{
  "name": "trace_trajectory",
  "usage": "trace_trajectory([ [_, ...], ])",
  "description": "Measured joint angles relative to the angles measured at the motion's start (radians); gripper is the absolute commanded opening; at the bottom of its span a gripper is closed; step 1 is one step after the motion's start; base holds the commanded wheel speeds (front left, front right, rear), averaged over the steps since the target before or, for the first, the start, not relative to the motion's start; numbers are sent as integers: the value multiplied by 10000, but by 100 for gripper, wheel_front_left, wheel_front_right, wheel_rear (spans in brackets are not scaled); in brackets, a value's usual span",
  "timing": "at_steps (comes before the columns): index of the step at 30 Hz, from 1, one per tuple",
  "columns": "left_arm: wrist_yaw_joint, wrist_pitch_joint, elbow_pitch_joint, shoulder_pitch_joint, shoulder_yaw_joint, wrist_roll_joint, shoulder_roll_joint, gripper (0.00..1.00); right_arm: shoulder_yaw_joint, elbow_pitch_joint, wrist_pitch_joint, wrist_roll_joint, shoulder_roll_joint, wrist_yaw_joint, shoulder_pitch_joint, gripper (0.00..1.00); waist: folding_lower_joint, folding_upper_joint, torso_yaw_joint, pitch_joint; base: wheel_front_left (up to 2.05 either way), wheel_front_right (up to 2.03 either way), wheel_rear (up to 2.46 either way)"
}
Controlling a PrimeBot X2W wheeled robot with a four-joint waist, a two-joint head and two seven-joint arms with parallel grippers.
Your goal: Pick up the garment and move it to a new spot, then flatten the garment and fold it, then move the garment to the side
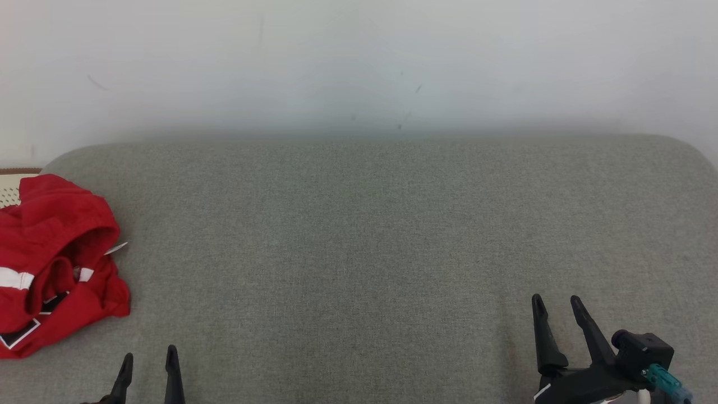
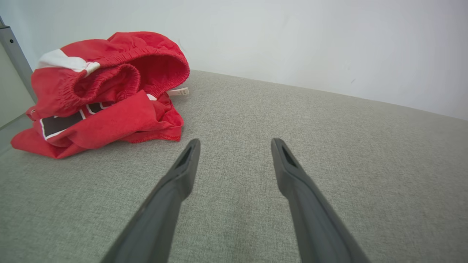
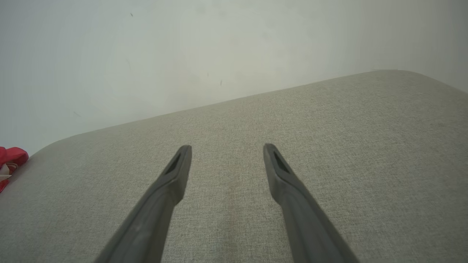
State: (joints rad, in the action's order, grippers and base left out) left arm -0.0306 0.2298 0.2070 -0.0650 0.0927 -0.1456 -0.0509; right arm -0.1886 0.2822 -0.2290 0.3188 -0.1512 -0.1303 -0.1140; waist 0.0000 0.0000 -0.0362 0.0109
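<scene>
Red garment (image 1: 56,264) is seen crumpled at the left edge of the grey padded surface (image 1: 359,235), just ahead-left of the left tool (image 1: 150,353), which is spread and empty; the right tool (image 1: 556,300) is likewise released, well apart. If one loose layer is pinched, the heap could be dragged off that edge. Black lettering (image 2: 60,124) and a white tag (image 2: 178,91) are shown close in the left wrist view, whereas a red sliver is caught in the right wrist view.
</scene>
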Motion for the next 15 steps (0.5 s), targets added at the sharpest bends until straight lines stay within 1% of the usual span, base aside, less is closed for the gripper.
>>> trace_trajectory([
  [4, 27, 75, -2, 9, 8, 222, -23, 100, -50, 38, -77, -134, 56, 0, 7, 100, 0, 0, -19, -28, 0, 0, 0],
  [9, 31, 167, -29, 35, 25, 623, -23, 100, -293, 186, -176, -337, -33, 0, -6, 100, 0, 0, -59, -50, 0, 0, 0],
  [15, -65, 265, 8, 81, 119, 988, -21, 100, -359, 213, -268, -815, -119, 0, -7, 100, 0, 0, -45, -104, 0, 0, 0],
])
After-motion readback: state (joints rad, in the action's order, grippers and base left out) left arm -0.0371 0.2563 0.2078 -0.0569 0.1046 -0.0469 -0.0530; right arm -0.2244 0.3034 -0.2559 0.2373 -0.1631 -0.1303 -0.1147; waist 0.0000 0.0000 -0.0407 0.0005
